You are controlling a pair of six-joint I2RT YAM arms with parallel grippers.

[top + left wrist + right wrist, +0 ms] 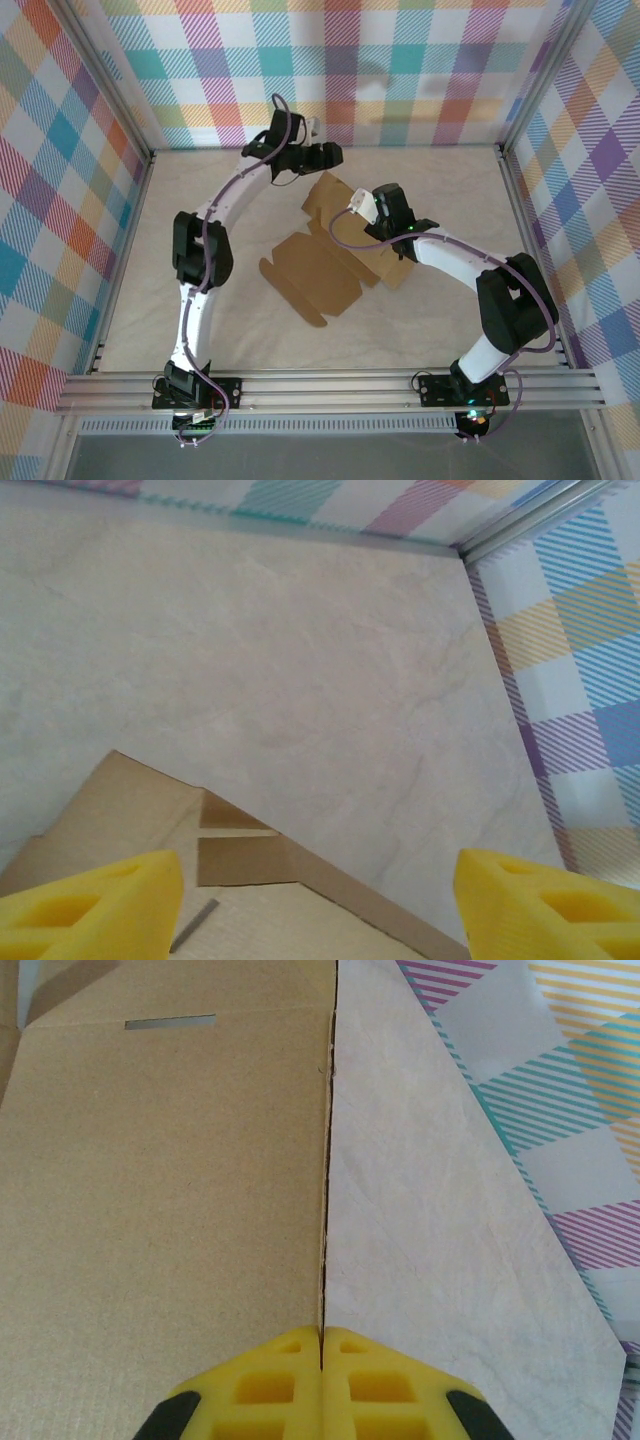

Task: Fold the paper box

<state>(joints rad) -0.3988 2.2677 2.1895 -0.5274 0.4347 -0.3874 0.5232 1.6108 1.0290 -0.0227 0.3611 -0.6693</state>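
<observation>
Across the middle of the pale table (440, 180) lies the paper box (320, 270) as a flat brown corrugated cardboard sheet, flaps spread; the right gripper (320, 1345) is pinched tight on one edge of it; the left gripper (320, 885) hovers above the sheet's far corner, jaws spread wide and holding nothing.

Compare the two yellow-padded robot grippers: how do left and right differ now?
The left gripper is open, pads wide apart; the right gripper is shut, pads together. The left one holds nothing, above a corner of the flat brown cardboard paper box; the right one pinches that sheet's edge. Both have yellow foam pads.
</observation>
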